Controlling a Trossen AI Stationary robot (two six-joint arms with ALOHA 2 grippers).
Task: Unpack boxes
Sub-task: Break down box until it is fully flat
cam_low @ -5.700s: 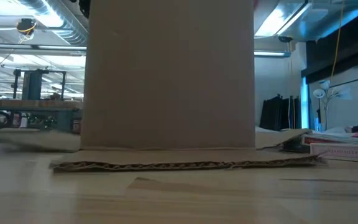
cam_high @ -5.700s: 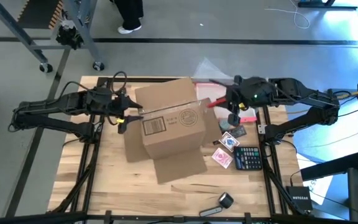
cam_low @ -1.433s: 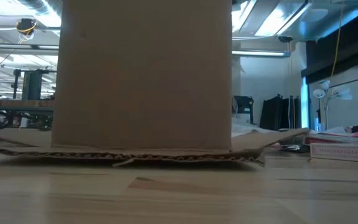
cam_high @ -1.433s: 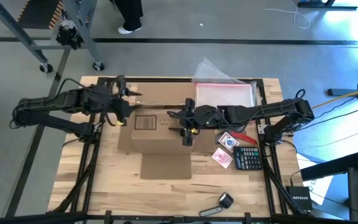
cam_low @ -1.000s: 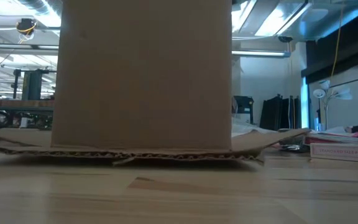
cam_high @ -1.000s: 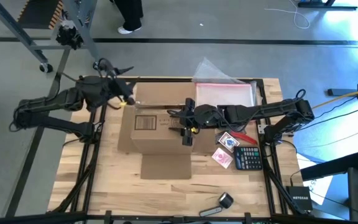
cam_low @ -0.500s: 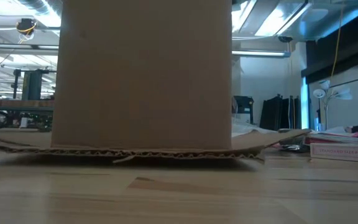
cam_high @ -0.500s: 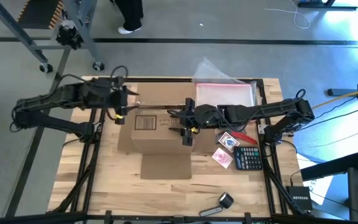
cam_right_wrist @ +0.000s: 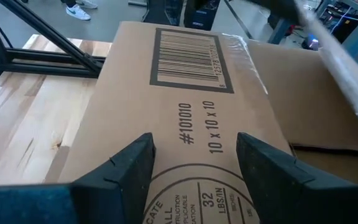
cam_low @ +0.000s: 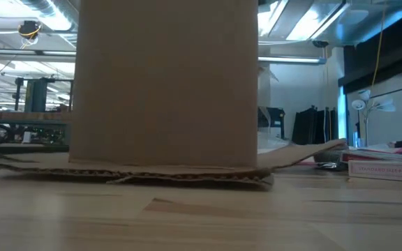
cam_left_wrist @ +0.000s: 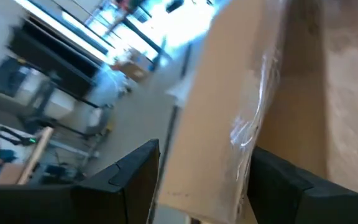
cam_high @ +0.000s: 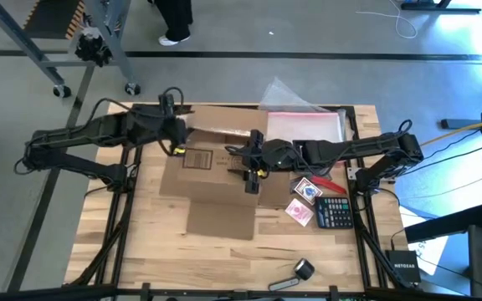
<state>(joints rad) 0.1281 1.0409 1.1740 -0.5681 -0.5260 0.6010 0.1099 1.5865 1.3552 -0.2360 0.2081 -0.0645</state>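
Box: a brown cardboard box (cam_high: 216, 163) stands mid-table, somewhat toward the left arm's side, its barcode label (cam_right_wrist: 187, 60) and printed size marks facing up.
Axis: seen from above, the box runs longest across the table from arm to arm, with one flap (cam_high: 221, 219) lying flat on the wood toward the near edge and another at the far side.
Left gripper: the left gripper (cam_high: 176, 125) sits at the box's far left corner, fingers (cam_left_wrist: 129, 180) spread wide on either side of a taped cardboard flap edge (cam_left_wrist: 229, 112); whether they pinch it cannot be told.
Right gripper: the right gripper (cam_high: 252, 177) rests over the top panel, fingers (cam_right_wrist: 126, 165) parted, straddling the printed face without clasping anything.
Edges: open wood shows along the near edge and the near left corner; the right side is crowded.
Clutter: a clear pouch (cam_high: 301, 125) lies at the far right, with card packs (cam_high: 305, 199) and a calculator (cam_high: 335, 212) just beside the box's right side; a small dark tool (cam_high: 295, 274) lies near the front edge.
Surface: pale slatted wooden table (cam_high: 141, 251) on a black frame.
Room: in the low view the box wall (cam_low: 166, 84) fills the middle, with ceiling lights and shelving behind; in the high view a person's legs (cam_high: 172, 18) show beyond the table.
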